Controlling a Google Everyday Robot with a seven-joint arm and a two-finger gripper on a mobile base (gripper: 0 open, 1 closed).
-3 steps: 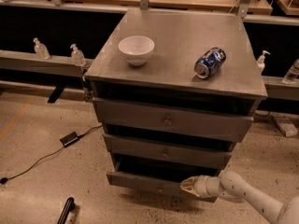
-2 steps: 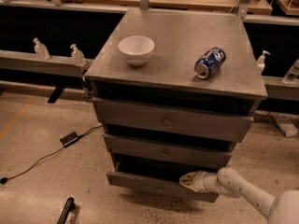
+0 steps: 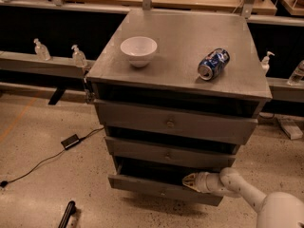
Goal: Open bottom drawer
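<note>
At the foot of the grey cabinet [image 3: 180, 37], the bottom drawer [image 3: 142, 184] stood partly out, its inside too dark to read. The end effector [image 3: 189, 179] lay against its top edge, likely to drag it outward; its jaws were closed. Up top, a white bowl [image 3: 138, 50] looked empty.
</note>
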